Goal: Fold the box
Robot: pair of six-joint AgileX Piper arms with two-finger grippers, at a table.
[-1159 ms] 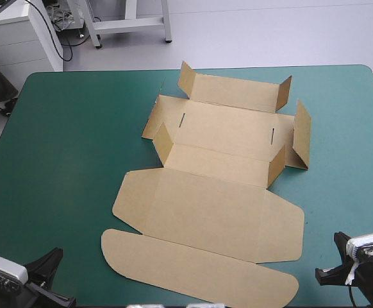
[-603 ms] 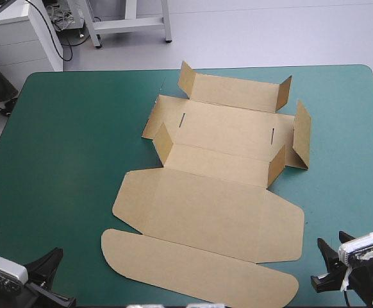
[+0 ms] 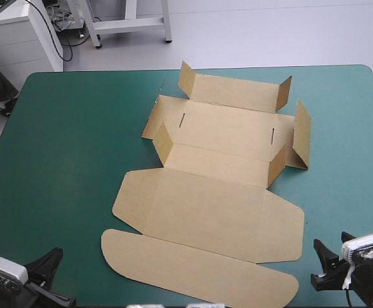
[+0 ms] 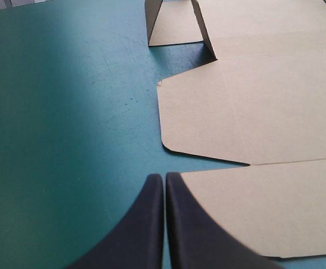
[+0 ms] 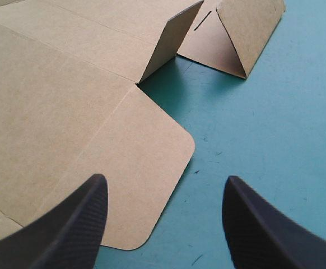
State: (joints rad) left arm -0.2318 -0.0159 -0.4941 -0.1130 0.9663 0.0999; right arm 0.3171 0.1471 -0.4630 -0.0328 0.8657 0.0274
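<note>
Table (image 3: pixel 58 167) with a teal-green cover (image 4: pixel 56 112), rounded at both far corners. A few small dark specks (image 5: pixel 216 152) and faint scratches (image 4: pixel 118 115) on the cover, seen close in both wrist views.

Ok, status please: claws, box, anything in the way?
Left claw shut, empty, by near left corner of box. Right claw open, by near right corner. Box flat, some flaps up. No obstacle seen.
</note>
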